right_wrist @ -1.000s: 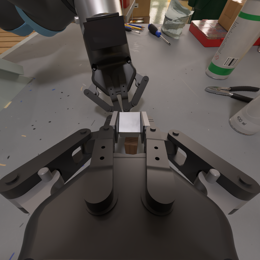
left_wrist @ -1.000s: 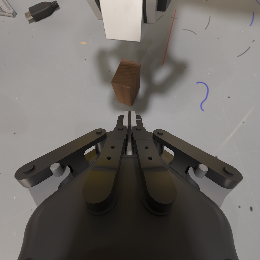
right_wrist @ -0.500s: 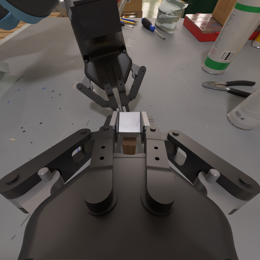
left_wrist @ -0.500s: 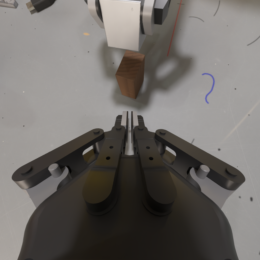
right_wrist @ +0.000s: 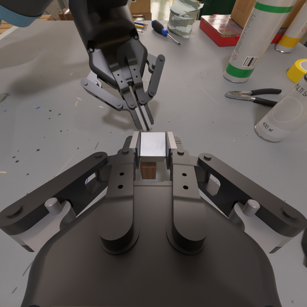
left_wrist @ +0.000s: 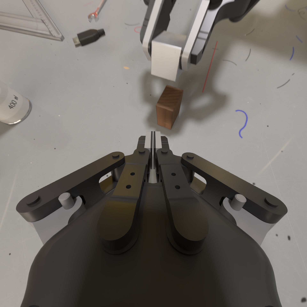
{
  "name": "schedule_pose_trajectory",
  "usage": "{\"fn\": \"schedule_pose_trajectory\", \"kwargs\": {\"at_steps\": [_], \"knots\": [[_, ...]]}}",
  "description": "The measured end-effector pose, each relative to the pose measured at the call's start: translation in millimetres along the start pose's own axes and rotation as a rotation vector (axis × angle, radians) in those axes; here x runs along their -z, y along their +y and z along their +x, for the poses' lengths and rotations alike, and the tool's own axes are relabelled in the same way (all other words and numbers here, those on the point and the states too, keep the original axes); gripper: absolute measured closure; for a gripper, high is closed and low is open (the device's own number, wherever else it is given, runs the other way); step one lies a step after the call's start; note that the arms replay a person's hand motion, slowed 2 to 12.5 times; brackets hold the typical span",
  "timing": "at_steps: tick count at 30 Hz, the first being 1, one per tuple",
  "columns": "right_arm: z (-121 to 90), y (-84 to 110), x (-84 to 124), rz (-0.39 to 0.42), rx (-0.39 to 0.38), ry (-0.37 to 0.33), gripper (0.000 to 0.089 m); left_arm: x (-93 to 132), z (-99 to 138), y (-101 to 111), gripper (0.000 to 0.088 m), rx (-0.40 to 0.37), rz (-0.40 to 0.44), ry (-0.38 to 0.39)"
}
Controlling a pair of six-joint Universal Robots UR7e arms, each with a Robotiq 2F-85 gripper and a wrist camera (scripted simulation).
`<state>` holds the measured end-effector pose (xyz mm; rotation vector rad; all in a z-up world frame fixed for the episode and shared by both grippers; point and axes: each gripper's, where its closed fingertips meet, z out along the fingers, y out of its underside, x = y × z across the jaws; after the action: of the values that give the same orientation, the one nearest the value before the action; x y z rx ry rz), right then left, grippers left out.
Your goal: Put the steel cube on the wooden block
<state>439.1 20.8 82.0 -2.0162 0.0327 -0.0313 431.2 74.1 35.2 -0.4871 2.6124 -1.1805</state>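
My right gripper (right_wrist: pixel 153 144) is shut on the steel cube (right_wrist: pixel 152 144) and holds it in the air just above the wooden block (right_wrist: pixel 148 171), which stands upright on the grey table. In the left wrist view the cube (left_wrist: pixel 164 61) hangs between the right gripper's pads over the block (left_wrist: pixel 168 108), with a gap between them. My left gripper (left_wrist: pixel 153 138) is shut and empty, low over the table just short of the block; it also shows in the right wrist view (right_wrist: pixel 143 121).
Pliers (right_wrist: pixel 252 97), a clear 400 ml bottle (right_wrist: pixel 282 116), a green-banded spray can (right_wrist: pixel 245 49), yellow tape (right_wrist: pixel 297 71), a red box (right_wrist: pixel 219 31) and a screwdriver (right_wrist: pixel 163 32) lie right and back. A black plug (left_wrist: pixel 88 37), a wrench (left_wrist: pixel 95 12) and a set square (left_wrist: pixel 33 25) lie left.
The left gripper has pulled up and back, so more of the table shows. The right gripper has kept the cube over the block, with a slightly wider gap than half a second ago.
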Motion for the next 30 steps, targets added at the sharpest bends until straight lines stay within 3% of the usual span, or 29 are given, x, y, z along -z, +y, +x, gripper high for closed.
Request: {"fn": "schedule_pose_trajectory", "kwargs": {"at_steps": [15, 30], "knots": [[-5, -0.9, -5, -0.028, 0.010, 0.012, 0.0638, 19, 5, -44, 0.0882, -0.019, 0.230, -0.030], [-6, 4.7, -9, -0.058, 0.015, 0.001, 0.0638, 18, 5, -44, 0.0882, -0.042, 0.218, -0.059]]}}
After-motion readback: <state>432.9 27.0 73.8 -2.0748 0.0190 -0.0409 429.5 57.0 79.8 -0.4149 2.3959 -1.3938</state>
